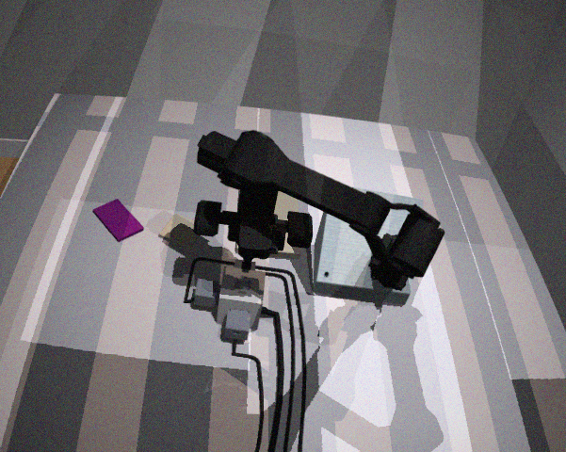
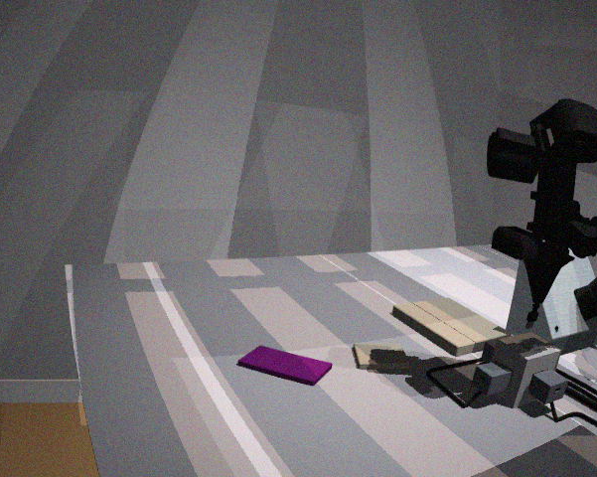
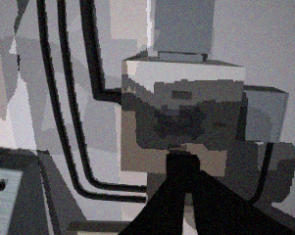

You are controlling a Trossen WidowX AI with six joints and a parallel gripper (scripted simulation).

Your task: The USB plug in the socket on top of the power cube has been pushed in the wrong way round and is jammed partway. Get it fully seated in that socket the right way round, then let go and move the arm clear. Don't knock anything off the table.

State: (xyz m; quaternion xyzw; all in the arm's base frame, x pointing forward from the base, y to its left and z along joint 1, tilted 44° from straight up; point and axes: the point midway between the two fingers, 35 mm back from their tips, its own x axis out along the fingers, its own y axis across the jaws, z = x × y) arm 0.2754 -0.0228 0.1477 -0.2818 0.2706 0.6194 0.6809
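Observation:
The power cube (image 1: 238, 307) (image 2: 533, 361) (image 3: 133, 159) stands on the table, its top mostly in shadow. A dark patch (image 3: 181, 122) on its top looks like the socket area, too shaded to show detail. My gripper (image 1: 247, 263) (image 2: 532, 314) (image 3: 186, 179) points down over the back part of the cube, its tips a little above the top. It is shut on the USB plug, which the black fingertips hide almost wholly; which way round the plug faces cannot be seen. A small greyish-brown bit shows just ahead of the tips in the wrist view.
A front plug (image 1: 237, 321) (image 2: 548, 386) (image 3: 182, 24) and a side plug (image 1: 204, 292) (image 2: 492, 379) (image 3: 266, 115) sit on the cube, with black cables around it. A grey sloped box (image 1: 340, 255) (image 3: 5, 211), beige slabs (image 2: 444, 323) (image 2: 364, 358) and a purple block (image 1: 118, 219) (image 2: 285, 364) lie nearby.

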